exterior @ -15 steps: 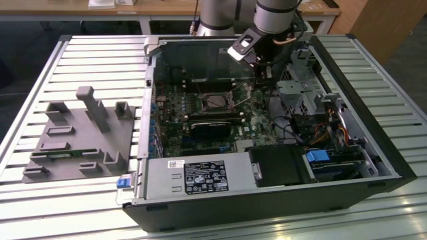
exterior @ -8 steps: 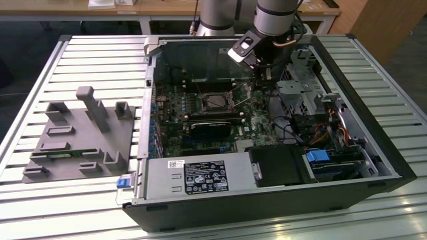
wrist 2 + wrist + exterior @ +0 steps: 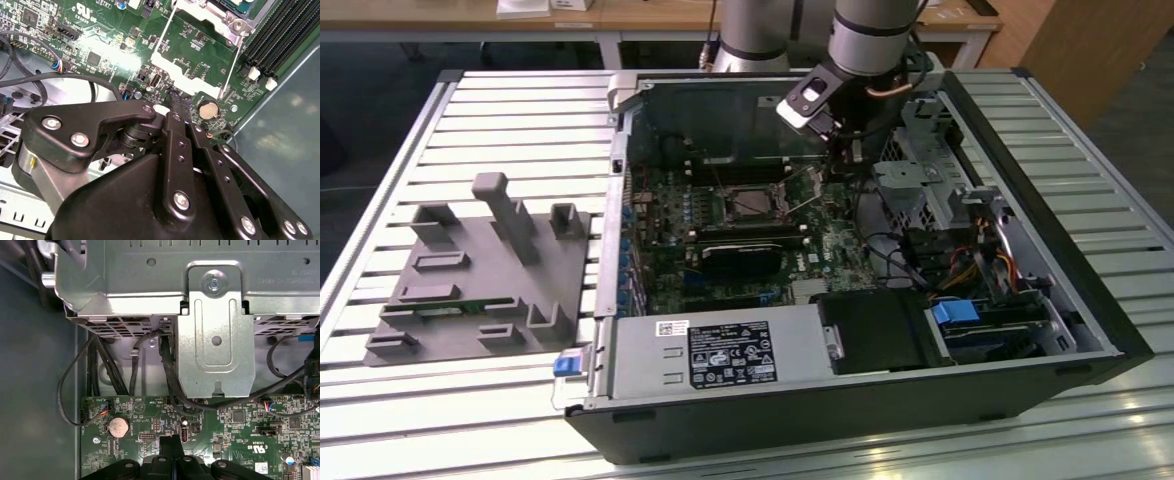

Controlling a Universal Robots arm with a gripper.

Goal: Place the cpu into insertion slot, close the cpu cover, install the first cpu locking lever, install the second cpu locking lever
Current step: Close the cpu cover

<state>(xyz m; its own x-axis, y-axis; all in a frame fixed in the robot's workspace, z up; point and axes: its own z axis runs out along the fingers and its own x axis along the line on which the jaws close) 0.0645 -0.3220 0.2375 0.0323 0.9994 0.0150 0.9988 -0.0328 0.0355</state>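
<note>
In the exterior view the insertion slot (image 3: 750,203) sits mid-board inside the open computer case. Its centre looks dark grey, and I cannot tell whether the cpu lies in it. The cpu cover (image 3: 805,188) stands tilted up at the slot's edge toward the exterior view's right. In the second wrist view this cover (image 3: 167,64) is a silvery frame with thin wire levers (image 3: 165,30) along its sides. My gripper (image 3: 845,160) hovers just beyond the raised cover. In both wrist views its black fingers (image 3: 175,102) (image 3: 172,442) are pressed together with nothing between them, above the board near a coin battery (image 3: 118,426).
A grey fixture block (image 3: 467,270) lies on the slatted table at the exterior view's left. In the case are long memory slots (image 3: 744,232), a power supply (image 3: 707,355), a metal drive cage (image 3: 921,190) with a bracket (image 3: 215,340), and loose black cables (image 3: 170,375).
</note>
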